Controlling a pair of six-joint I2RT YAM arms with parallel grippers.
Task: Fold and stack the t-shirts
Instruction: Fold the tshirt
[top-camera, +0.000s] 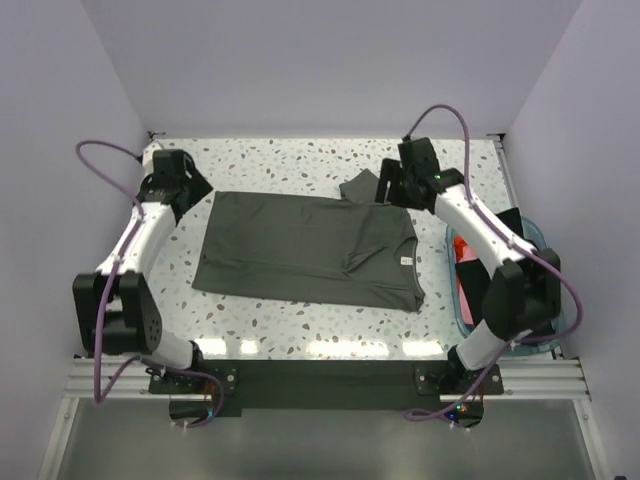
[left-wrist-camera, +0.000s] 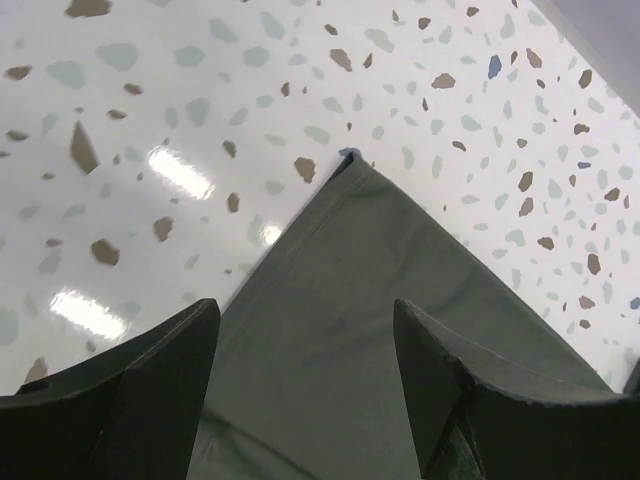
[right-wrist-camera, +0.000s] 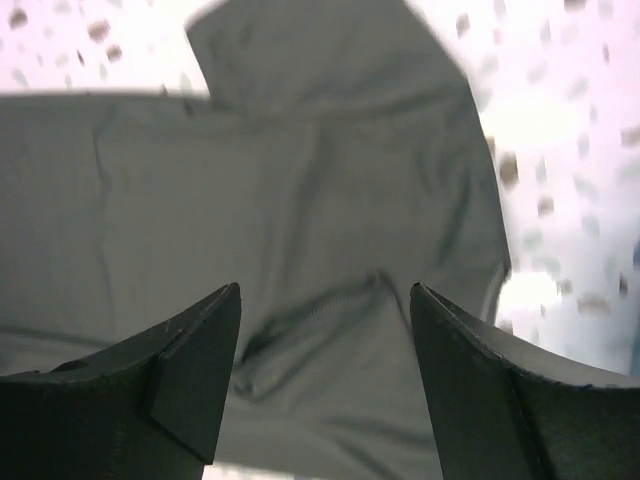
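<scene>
Left gripper is spread wide with nothing in it, and same deal for the right gripper: jaws well apart, no cloth between them. Both are hovering along the far edge of the shirt.

Biggest thing first: the speckled table, and laid pretty flat across the middle of it is the dark grey-green t-shirt, hem to the left, collar to the right. Off on the right sits the teal tub with a red-orange shirt in it, partly hidden by the right arm.

The far sleeve pokes out past the body of the shirt, just beside the right gripper. The far hem corner sits right ahead of the left fingers. Tiny detail: a pale label at the neck.

My read is we're at the start of a fold on this one, nothing stacked yet. I'd say each gripper needs to drop and pinch its end of the far edge, corner on the left, sleeve or shoulder on the right, then both carry it toward the near edge together so the cloth doesn't skew.
</scene>
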